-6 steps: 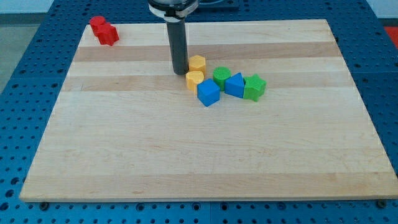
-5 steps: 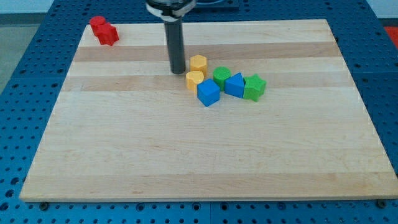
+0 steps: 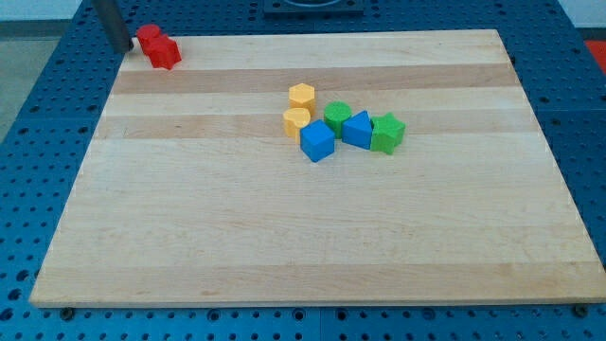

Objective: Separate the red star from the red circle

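Two red blocks sit touching at the board's top left corner: the red circle (image 3: 148,37) toward the corner and the red star (image 3: 164,52) just below and right of it. My tip (image 3: 121,47) is at the far top left, just left of the red circle, at the board's edge. Whether it touches the circle I cannot tell.
A cluster lies at the board's middle: a yellow hexagon (image 3: 301,96), a yellow block (image 3: 296,121), a blue cube (image 3: 317,141), a green block (image 3: 337,117), a blue block (image 3: 357,129) and a green star (image 3: 387,133). The wooden board (image 3: 284,237) lies on a blue perforated table.
My tip has moved from beside the yellow blocks at the middle far to the top left, next to the red blocks. No block has visibly moved.
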Robot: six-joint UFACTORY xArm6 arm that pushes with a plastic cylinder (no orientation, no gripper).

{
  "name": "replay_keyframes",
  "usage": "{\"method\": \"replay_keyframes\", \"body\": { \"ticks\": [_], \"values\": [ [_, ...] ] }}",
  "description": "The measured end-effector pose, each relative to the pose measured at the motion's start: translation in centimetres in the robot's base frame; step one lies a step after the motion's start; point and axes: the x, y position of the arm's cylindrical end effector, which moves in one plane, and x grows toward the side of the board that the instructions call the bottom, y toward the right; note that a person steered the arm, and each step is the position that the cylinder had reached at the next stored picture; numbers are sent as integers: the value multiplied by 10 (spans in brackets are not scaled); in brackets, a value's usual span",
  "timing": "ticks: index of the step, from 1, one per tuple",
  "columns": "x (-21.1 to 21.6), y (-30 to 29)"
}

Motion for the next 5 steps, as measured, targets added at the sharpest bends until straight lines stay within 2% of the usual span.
{"method": "replay_keyframes", "body": {
  "ticks": [1,2,4,5],
  "values": [
    [-3,5],
    [16,43],
    [90,180],
    [102,230]
  ]
}}
